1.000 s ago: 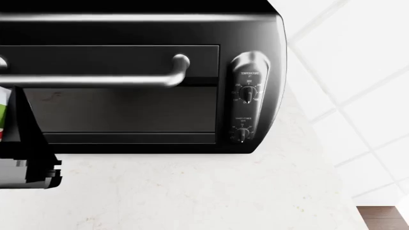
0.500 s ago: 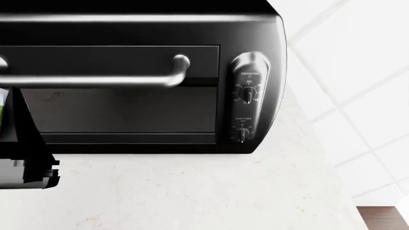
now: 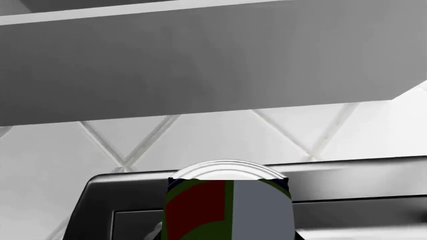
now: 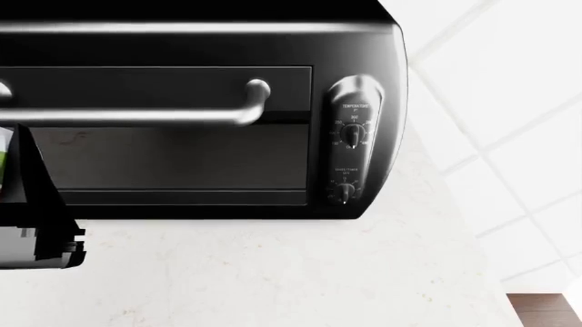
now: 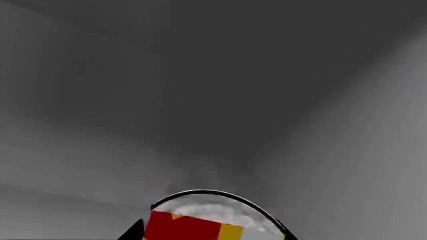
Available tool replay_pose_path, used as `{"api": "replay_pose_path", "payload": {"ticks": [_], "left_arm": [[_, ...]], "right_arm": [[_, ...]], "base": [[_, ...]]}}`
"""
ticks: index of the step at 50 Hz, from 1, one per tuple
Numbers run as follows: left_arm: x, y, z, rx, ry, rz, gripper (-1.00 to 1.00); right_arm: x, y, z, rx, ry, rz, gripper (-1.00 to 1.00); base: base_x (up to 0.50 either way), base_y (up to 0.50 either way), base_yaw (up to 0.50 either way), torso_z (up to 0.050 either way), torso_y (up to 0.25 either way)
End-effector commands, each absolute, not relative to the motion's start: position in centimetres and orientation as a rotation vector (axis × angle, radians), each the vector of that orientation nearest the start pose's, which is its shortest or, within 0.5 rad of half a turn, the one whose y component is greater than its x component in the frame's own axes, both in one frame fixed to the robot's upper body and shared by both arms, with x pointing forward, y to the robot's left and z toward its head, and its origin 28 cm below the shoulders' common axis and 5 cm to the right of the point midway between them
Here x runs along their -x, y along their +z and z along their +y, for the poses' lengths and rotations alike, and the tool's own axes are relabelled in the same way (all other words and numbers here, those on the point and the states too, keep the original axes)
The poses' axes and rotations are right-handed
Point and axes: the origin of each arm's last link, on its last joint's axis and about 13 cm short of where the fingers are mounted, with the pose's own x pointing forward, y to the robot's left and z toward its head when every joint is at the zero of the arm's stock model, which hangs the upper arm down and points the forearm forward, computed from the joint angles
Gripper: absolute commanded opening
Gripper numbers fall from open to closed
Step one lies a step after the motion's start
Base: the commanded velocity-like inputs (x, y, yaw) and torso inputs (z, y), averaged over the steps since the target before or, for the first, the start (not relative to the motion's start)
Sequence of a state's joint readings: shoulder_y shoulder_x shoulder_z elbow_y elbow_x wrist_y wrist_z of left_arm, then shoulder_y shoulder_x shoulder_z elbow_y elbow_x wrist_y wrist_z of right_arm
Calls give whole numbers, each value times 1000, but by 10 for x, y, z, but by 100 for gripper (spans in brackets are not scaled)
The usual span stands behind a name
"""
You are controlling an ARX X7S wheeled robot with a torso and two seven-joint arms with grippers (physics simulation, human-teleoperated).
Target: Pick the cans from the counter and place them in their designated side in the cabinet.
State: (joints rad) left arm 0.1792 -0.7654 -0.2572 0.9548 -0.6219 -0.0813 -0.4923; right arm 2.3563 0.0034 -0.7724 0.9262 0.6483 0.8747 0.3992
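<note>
The left hand (image 4: 37, 245) shows as a dark block at the edge of the head view. It pinches the green can (image 3: 228, 210), which stands straight up so it can be set down on its flat bottom. Behind this can are a black oven (image 4: 200, 116) on the white bench (image 4: 272, 279), a tiled wall (image 3: 220, 135), and the grey underside of the cabinet (image 3: 200, 65) above. I think the can is held high because it must go up there.

The right hand itself is hidden, so I cannot tell how its fingers sit. The red can (image 5: 193, 227) fills the near edge of its view, with only plain grey walls around it. It may be inside the cabinet.
</note>
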Motion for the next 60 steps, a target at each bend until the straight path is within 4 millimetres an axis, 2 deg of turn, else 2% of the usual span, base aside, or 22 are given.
{"api": "replay_pose_path", "payload": {"ticks": [1, 22, 42, 60], "left_arm": [[-139, 213, 278, -57, 41, -670, -100], [-136, 215, 279, -58, 37, -677, -100], [-134, 215, 279, -54, 33, -683, -100], [-133, 215, 278, -54, 29, -685, -100]], "right_arm": [[-308, 547, -52, 179, -112, -173, 100], [-299, 554, -50, 182, -85, -208, 100], [-258, 579, -43, 218, -20, -373, 100], [-238, 583, -36, 249, 50, -418, 100]], "base": [[0, 0, -3, -11, 0], [2, -1, -1, -3, 0], [-2, -2, -3, -2, 0], [0, 0, 0, -1, 0]]}}
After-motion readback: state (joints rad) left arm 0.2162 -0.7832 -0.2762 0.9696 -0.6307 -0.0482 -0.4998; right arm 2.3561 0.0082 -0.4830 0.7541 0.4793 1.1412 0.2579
